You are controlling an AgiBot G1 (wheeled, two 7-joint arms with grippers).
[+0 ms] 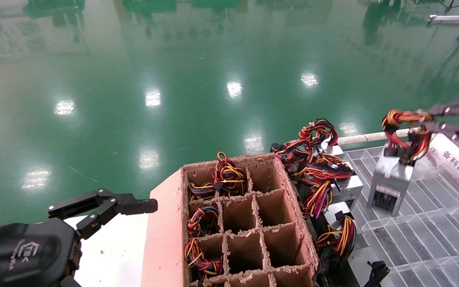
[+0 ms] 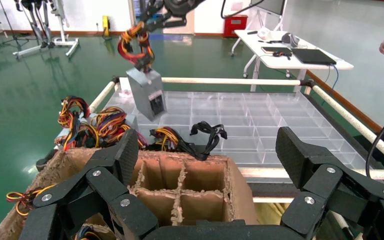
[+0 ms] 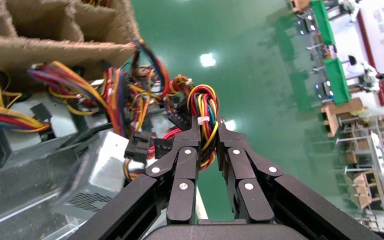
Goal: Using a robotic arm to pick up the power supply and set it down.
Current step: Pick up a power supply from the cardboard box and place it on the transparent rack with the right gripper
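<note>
Your right gripper [image 1: 424, 119] has its jaws closed narrow on the looped wire bundle [image 3: 205, 107] of the power supply [image 1: 389, 184], the black fingers [image 3: 187, 150] pinching the red, yellow and orange strands just below a white cable tie. The silver-grey box hangs tilted beneath the jaws by its wires, its lower edge at or just above the clear gridded tray [image 1: 424, 235]; you cannot tell from these views whether it touches. Its vented face with a white label turns toward the near side of the tray. To the carton side of the jaws lies a heap of other supplies [image 1: 325, 175], their coloured wires tangled between the hanging unit and the carton wall, close beside the load. Away from the heap, the tray's clear cells lie open under and beyond the jaws, bounded by a pale rail [image 2: 230, 81] at the far edge and a white sign with printed characters [image 1: 456, 161] near the gripper. Several carton cells hold wire bundles; others stand bare. Your left gripper [image 1: 106, 207] is parked well apart on the far side of the carton, its jaws spread wide and holding nothing, above a white surface [image 1: 114, 247].
</note>
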